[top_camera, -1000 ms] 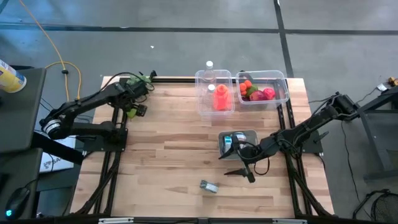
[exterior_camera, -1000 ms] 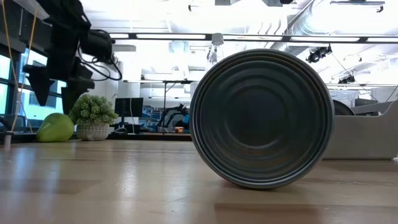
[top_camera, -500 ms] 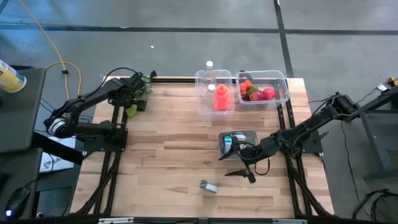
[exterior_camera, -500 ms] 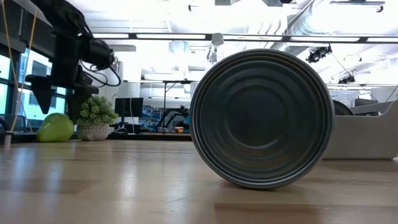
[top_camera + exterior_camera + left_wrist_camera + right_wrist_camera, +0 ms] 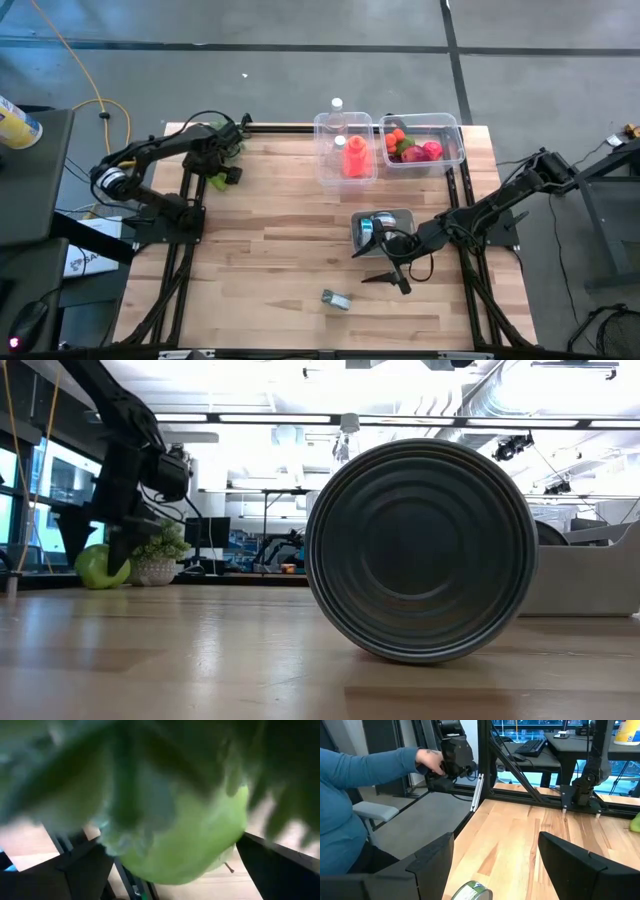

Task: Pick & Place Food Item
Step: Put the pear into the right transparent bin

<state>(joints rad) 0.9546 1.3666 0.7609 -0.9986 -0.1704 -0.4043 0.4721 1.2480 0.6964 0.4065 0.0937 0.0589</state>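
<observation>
Two open fingers (image 5: 80, 875) flanking green pear (image 5: 195, 845), wrist view only

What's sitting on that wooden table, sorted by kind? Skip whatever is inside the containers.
Clear plastic bins: 2
Grey tray: 1
Tin can lying on its side: 1
Green fruit: 1
Small potted plant: 1
Total: 6
</observation>
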